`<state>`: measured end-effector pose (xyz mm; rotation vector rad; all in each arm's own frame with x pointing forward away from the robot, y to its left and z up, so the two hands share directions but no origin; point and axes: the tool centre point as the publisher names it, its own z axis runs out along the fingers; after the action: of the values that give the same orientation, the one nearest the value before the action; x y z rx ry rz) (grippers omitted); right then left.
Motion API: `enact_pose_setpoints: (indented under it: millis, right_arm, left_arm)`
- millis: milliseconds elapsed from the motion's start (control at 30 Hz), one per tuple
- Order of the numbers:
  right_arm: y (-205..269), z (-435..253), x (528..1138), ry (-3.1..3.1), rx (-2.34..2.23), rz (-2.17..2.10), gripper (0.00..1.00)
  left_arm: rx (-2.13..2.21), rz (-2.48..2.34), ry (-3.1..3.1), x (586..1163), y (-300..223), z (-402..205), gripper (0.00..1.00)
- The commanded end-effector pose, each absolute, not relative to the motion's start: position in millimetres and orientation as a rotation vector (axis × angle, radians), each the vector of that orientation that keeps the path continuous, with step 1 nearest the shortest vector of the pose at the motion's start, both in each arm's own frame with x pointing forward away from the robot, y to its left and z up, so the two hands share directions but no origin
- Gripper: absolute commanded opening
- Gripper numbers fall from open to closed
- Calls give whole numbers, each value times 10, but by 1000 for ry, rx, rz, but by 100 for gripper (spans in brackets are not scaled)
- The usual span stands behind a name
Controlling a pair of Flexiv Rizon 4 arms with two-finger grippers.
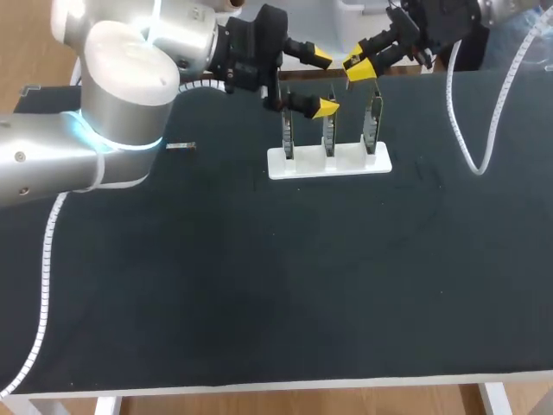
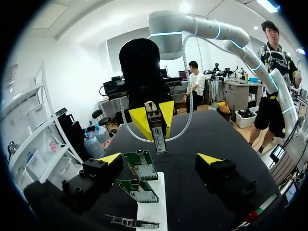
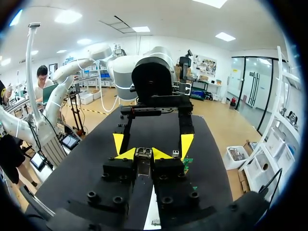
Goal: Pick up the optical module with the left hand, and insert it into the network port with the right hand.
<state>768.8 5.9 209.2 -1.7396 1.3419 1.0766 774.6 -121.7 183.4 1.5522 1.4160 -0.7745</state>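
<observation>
The optical module [image 2: 158, 136], a small silver bar with a dark end, hangs between the yellow tips of my right gripper [image 2: 154, 118], which is shut on it. In the right wrist view the module [image 3: 143, 153] sits in the right gripper [image 3: 143, 154]. My left gripper [image 1: 324, 83] stands open and empty, facing the right gripper [image 1: 359, 68] above the white rack [image 1: 380, 162]. The rack holds three upright green network boards [image 2: 140, 165]. In the left wrist view the left gripper [image 2: 159, 159] has its tips on either side of the module, apart from it.
A second small silver module [image 1: 180, 146] lies on the black table left of the rack. A white cable [image 1: 471, 130] loops down from the right arm at the back right. The left arm's big joint [image 1: 130, 86] stands over the table's back left.
</observation>
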Motion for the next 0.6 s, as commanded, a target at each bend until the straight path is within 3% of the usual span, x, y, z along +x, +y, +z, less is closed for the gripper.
enact_pose_setpoints:
  millis: [33, 600]
  right_arm:
    - [58, 2095, 7683, 1343, -1739, 1075, 0]
    - [58, 2095, 7683, 1343, -1739, 1075, 0]
  left_arm:
    - [1574, -746, 1456, 7765, -1234, 1836, 100]
    - [1656, -653, 1590, 7843, -1076, 1846, 100]
